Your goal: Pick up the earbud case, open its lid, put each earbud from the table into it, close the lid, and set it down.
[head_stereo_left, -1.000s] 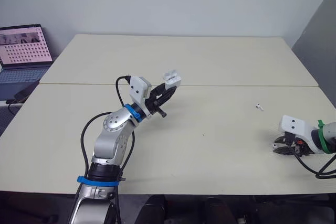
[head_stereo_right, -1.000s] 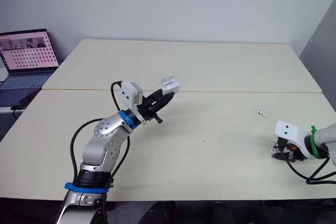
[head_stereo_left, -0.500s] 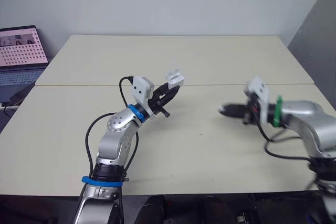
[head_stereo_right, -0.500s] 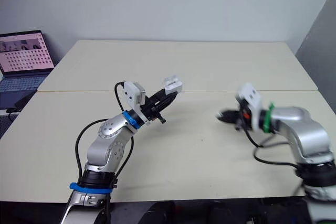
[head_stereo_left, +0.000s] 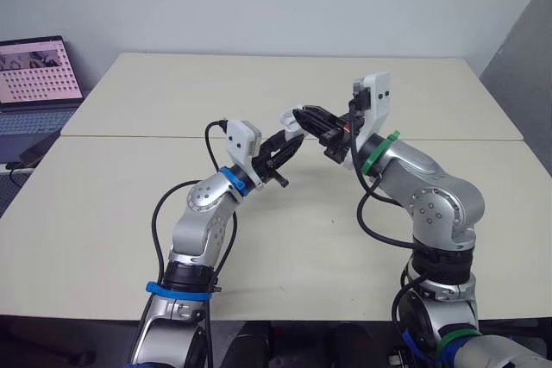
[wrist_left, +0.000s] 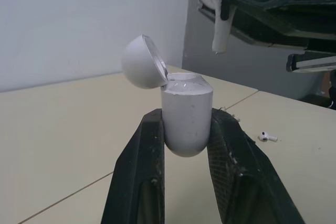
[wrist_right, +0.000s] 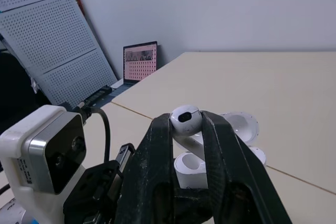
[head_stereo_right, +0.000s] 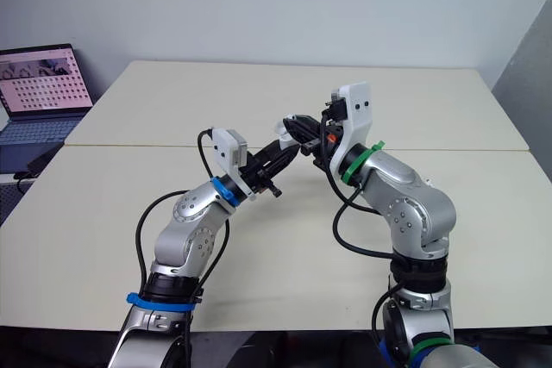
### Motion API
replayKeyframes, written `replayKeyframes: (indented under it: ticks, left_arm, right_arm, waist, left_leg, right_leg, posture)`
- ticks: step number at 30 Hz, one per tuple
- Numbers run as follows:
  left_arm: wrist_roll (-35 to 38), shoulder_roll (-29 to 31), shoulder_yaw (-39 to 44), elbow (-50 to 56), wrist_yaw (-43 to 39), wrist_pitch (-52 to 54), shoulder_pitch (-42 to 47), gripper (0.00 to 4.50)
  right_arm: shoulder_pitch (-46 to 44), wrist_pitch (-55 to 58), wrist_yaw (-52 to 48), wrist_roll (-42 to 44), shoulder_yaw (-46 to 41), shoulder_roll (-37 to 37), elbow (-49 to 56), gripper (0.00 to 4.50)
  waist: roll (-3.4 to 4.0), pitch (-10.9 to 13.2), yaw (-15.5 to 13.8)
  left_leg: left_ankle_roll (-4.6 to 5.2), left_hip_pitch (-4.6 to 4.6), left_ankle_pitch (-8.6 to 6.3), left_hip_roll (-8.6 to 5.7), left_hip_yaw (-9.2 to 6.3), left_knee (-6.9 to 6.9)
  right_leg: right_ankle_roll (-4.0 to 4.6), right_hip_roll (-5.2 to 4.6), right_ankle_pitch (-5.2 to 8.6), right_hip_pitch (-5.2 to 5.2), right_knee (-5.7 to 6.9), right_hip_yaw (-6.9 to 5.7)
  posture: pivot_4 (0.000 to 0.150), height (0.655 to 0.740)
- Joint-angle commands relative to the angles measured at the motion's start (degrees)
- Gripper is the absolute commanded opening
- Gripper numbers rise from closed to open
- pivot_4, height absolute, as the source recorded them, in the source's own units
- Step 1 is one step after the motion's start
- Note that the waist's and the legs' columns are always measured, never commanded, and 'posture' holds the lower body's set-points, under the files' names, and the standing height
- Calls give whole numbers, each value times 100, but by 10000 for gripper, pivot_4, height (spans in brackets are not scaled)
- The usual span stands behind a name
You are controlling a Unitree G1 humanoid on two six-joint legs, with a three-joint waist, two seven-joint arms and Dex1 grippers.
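Grips the earbud case [wrist_left: 187,106] upright in the left gripper [head_stereo_left: 291,135], both fingers closed on its lower half, well above the table [head_stereo_left: 414,101]. Keeps the open mouth facing up past the fingertips, with the lid [wrist_left: 140,62] hinged back on the side away from the right gripper's approach.

Pinches one earbud [wrist_left: 219,24] in the right gripper [wrist_right: 186,124], fingers closed on the round head, stem hanging down out of the grip. Places that stem just above the case mouth, seemingly a little off toward the side away from the lid. Leaves stem and rim apart, not touching.

By judgement, calls for a short drop along the stem's own line plus a small shift toward the lid side. Needs little turning, with the bud's long axis roughly parallel to the case's upright axis. Cannot tell which socket sits below the stem, though both look empty.

Has free air around both grippers, with no table edge close.

Shows a second earbud [wrist_left: 268,137] lying on the table beyond and below the left gripper's fingertips, on the right gripper's side, so likely nearer the right arm for later.

Risks clipping the rim or the open lid if lowered off-line.
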State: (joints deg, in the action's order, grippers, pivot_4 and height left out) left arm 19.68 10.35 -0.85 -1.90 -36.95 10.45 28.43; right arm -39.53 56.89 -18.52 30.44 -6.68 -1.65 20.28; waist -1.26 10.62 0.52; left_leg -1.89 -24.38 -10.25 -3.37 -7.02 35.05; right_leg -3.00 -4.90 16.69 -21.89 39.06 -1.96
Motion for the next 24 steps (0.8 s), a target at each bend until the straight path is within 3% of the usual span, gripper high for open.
replayKeyframes:
  ticks: [1, 8, 24]
  left_arm:
    - [57, -32, 6, 134, -22, -130, 186, 7450]
    - [71, -41, -9, 173, -35, -118, 202, 7450]
    - [73, -54, -22, 204, -41, -120, 229, 7450]
  right_arm:
    - [-128, -4, 218, 317, -186, 177, 16, 3967]
    - [-247, 249, 710, 986, -616, 597, -210, 3967]
    - [-266, 123, 1001, 1266, -433, 529, -496, 3967]
  waist:
    - [0, 0, 8]
    - [1, 0, 80]
    - [1, 0, 122]
  left_leg:
    - [0, 0, 0, 0, 1, 0]
    - [1, 0, 0, 1, 1, -3]
    - [2, 0, 0, 4, 5, -9]
  right_leg:
    - [0, 0, 0, 0, 0, 0]
    - [0, 0, 0, -2, 2, 1]
    - [0, 3, 0, -8, 3, 3]
  posture:
    - [1500, 7400]
    - [1500, 7400]
    - [1500, 7400]
